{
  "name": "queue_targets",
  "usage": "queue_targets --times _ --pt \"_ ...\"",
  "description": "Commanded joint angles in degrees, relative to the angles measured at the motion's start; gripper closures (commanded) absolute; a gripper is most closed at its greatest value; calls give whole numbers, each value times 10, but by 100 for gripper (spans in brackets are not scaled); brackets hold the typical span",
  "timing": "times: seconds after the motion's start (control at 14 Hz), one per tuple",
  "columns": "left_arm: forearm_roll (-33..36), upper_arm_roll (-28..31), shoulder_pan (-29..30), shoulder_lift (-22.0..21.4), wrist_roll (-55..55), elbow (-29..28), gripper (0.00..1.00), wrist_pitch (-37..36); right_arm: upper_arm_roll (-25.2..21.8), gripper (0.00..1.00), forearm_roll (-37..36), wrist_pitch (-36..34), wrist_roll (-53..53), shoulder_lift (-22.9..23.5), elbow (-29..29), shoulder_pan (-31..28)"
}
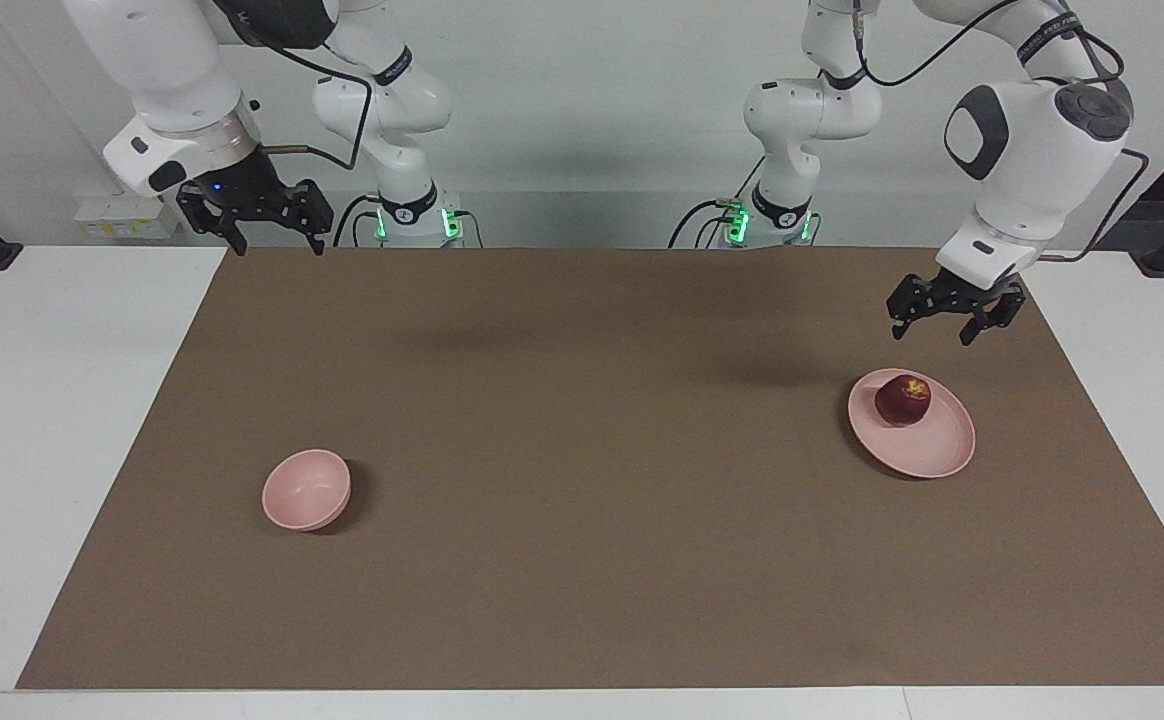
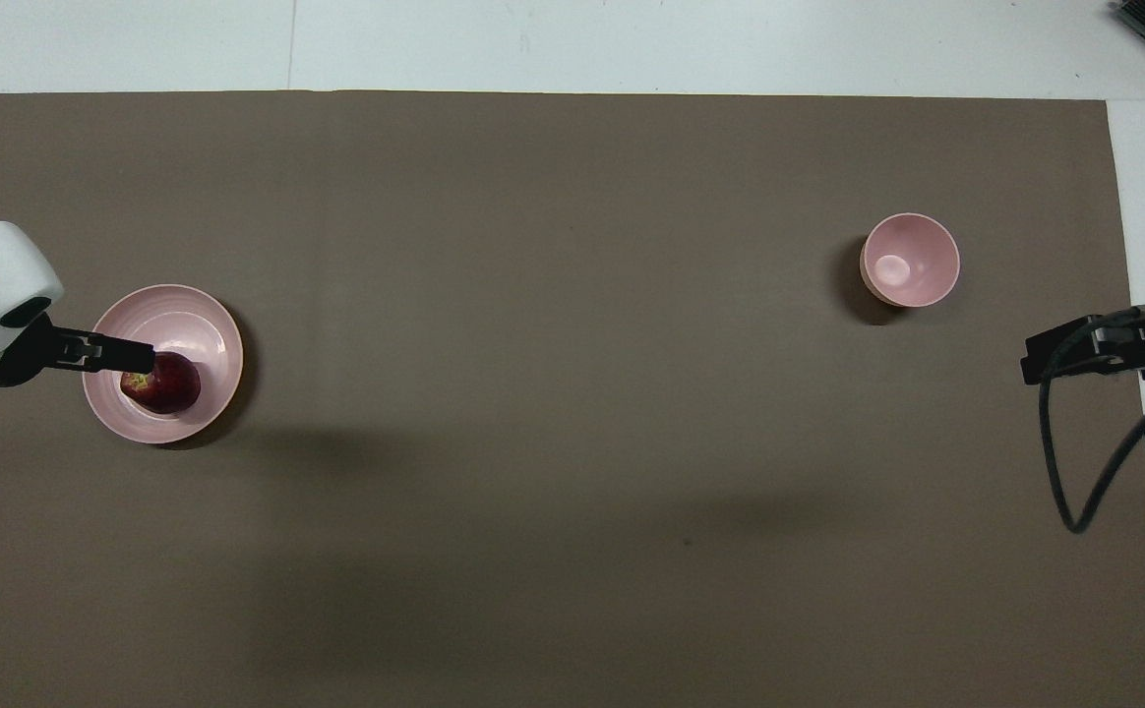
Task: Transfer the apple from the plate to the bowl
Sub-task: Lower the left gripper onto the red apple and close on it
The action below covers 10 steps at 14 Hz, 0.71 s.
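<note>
**A:** Start at the right arm's end of the table. What is there?

**B:** The right gripper (image 1: 270,238) hangs in the air over the brown mat (image 1: 582,560) at the right arm's end, about midway between the near and far edges. Its two fingers stand apart with nothing between them. That arm waits.

**A:** And the other one?

**B:** The left gripper (image 1: 952,320) is up in the air at the left arm's end of the table, above the plate (image 1: 932,450). Its fingers are spread and hold nothing. In the facing view there is clear space between the fingertips and the fruit below, so it touches nothing.

**A:** Where is the apple?

**B:** The apple (image 1: 903,399) sits on the pale pink plate, on the part of it nearest the robots, dark red with a yellow-green patch on top. From overhead a finger (image 2: 105,351) of the left gripper overlaps the apple (image 2: 164,385), but that is only the raised gripper covering it.

**A:** And farther out?

**B:** The bowl (image 1: 306,489) is the farthest of them from the robots, somewhat farther than the plate (image 2: 189,324). It stands upright on the mat toward the right arm's end of the table, well apart from the plate. The overhead view shows the bowl (image 2: 910,260) holding nothing. A white tabletop (image 1: 42,420) borders the mat at both ends.
</note>
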Motion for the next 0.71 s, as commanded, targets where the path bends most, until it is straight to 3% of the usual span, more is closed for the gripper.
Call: queue_targets --times 0.0,0.64 --pt "2 -1 18 11 26 -41 0 67 2 0 9 -11 -3 -1 3 -5" --pt "2 4 36 76 27 -110 0 216 2 0 9 -3 -3 0 4 -5"
